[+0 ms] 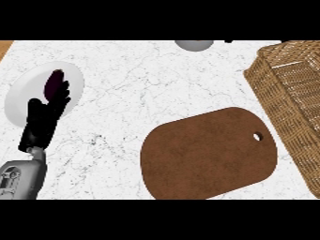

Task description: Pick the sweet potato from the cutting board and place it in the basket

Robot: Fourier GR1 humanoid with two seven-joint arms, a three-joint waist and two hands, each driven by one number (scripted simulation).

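On your left hand (43, 119) the fingers are straight and apart. The cutting board (207, 154) at its 4 o'clock shows no sweet potato. A dark lump (53, 79), lying 12-to-6, sits on the plate (22, 98) under the fingertips.

Basket (295, 117) partly beyond right edge.

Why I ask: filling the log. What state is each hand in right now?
Left hand: open, fingers straight, holding nothing.
Right hand: not in view.
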